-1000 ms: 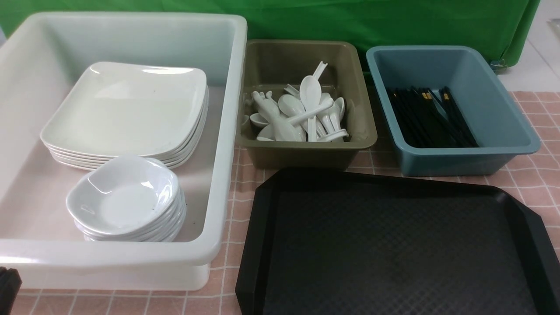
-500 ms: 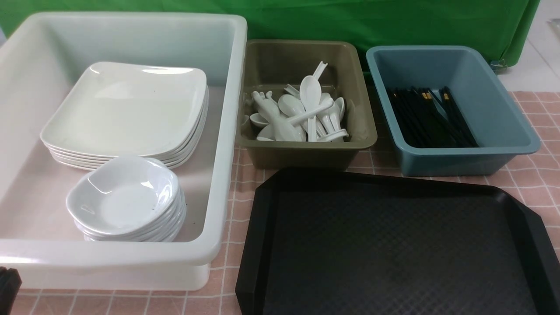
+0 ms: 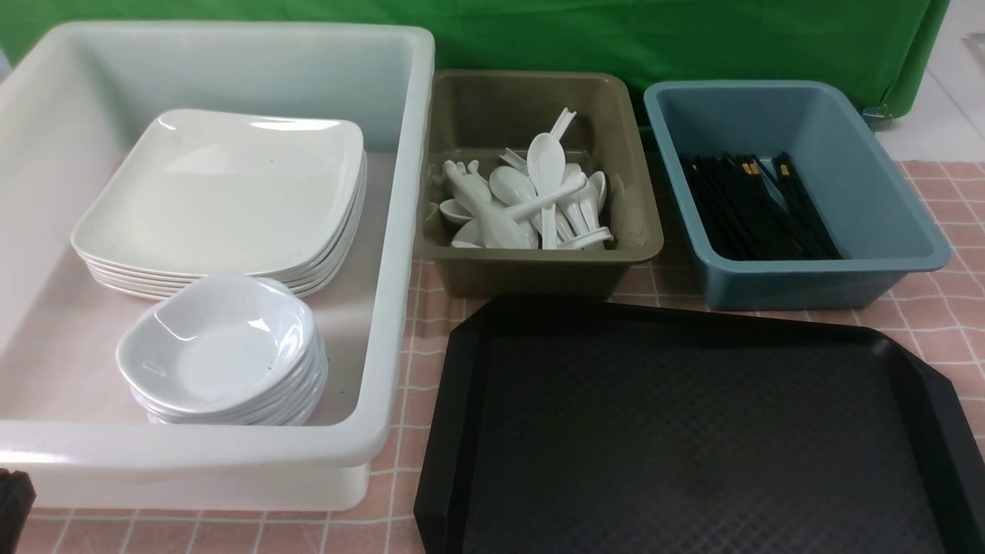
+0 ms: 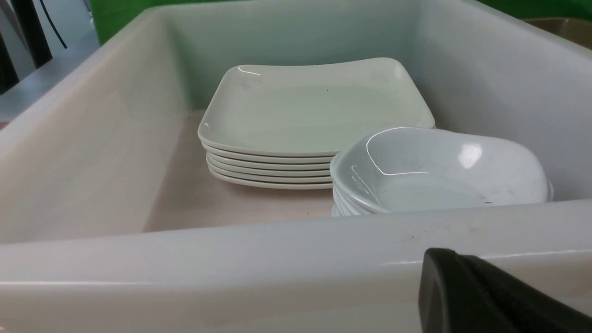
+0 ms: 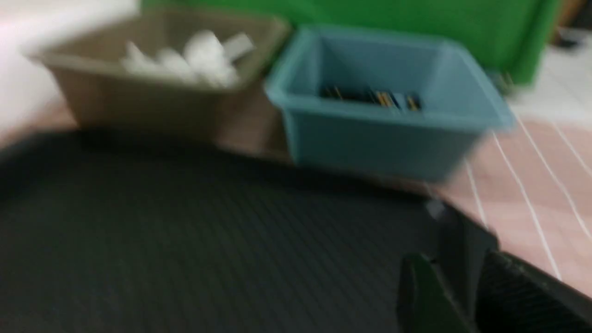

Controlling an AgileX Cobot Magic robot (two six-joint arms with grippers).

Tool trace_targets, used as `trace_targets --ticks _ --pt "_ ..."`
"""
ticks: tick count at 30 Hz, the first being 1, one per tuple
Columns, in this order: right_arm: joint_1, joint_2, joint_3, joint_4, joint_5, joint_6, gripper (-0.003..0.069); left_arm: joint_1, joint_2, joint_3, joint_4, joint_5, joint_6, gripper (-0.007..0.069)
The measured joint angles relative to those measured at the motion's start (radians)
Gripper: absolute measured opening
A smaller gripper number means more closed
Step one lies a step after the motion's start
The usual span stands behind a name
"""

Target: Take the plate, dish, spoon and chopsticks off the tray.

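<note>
The black tray (image 3: 692, 431) lies at the front right with nothing on it. The plate (image 3: 231, 185) tops a stack in the white tub (image 3: 400, 231), and the dish (image 3: 219, 346) tops a smaller stack in front of it. The spoon lies among several spoons (image 3: 531, 200) in the olive tub (image 3: 539, 265). The chopsticks (image 3: 754, 208) lie in the blue tub (image 3: 808, 288). My left gripper (image 3: 11, 500) sits low outside the white tub's near wall, its fingers together and empty (image 4: 444, 259). My right gripper (image 5: 455, 263) hovers over the tray's right corner, a narrow gap between its fingers, holding nothing.
The three tubs stand in a row behind and left of the tray on a pink checked cloth (image 3: 946, 323). A green backdrop (image 3: 692, 38) hangs behind them. The right wrist view is blurred.
The left gripper's tip at the bottom left corner of the front view has slipped slightly lower. The dishware and tubs have not moved.
</note>
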Motion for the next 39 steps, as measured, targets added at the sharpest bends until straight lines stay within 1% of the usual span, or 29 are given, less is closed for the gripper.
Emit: trace_targets --ticks 3,6,16,39 --pt "-0.069 0.000 -0.005 0.001 0.056 0.007 0.0240 0.000 0.000 0.000 0.000 0.000 0.000 0.0005" --pt "-0.085 0.000 -0.008 0.002 0.065 0.008 0.0240 0.000 0.000 0.000 0.002 0.000 0.000 0.0005" --pt "-0.086 0.000 -0.008 0.002 0.066 0.038 0.0240 0.000 0.000 0.000 0.003 0.000 0.000 0.0005" --pt "-0.086 0.000 -0.008 0.002 0.066 0.038 0.0241 0.000 0.000 0.000 0.004 0.000 0.000 0.0005"
